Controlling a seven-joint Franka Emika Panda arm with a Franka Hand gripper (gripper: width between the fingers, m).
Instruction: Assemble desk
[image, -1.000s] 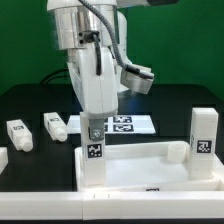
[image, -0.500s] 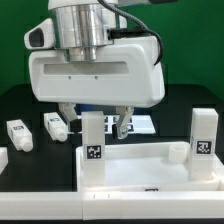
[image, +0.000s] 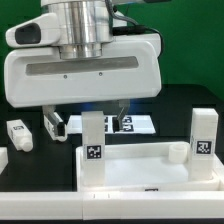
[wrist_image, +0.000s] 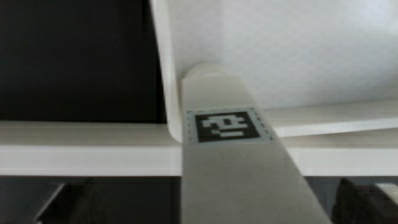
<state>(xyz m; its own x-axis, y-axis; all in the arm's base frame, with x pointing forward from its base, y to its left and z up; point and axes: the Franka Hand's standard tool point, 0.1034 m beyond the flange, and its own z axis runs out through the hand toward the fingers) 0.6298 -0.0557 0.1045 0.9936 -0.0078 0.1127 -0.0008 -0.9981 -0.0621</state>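
Note:
The white desk panel (image: 140, 172) lies flat at the front. A white leg (image: 93, 142) with a square tag stands upright in its corner on the exterior view's left. A second tagged leg (image: 204, 138) stands at the corner on the right. My gripper (image: 90, 122) hangs just above the first leg, open, with its fingers (image: 120, 123) wide to either side and apart from it. In the wrist view the leg (wrist_image: 228, 150) with its tag runs up the middle over the panel (wrist_image: 267, 60). The dark fingertips (wrist_image: 370, 200) stand clear of it, and my gripper (wrist_image: 214, 204) holds nothing.
Two loose white legs (image: 18, 135) (image: 54, 124) lie on the black table at the exterior view's left. The marker board (image: 138, 124) lies behind the panel, partly hidden by my hand. The big white hand (image: 85, 72) blocks much of the background.
My hand has turned about its axis, from its narrow side to its broad side. The fingers, which sat on the top of the leg, now stand wide apart from it.

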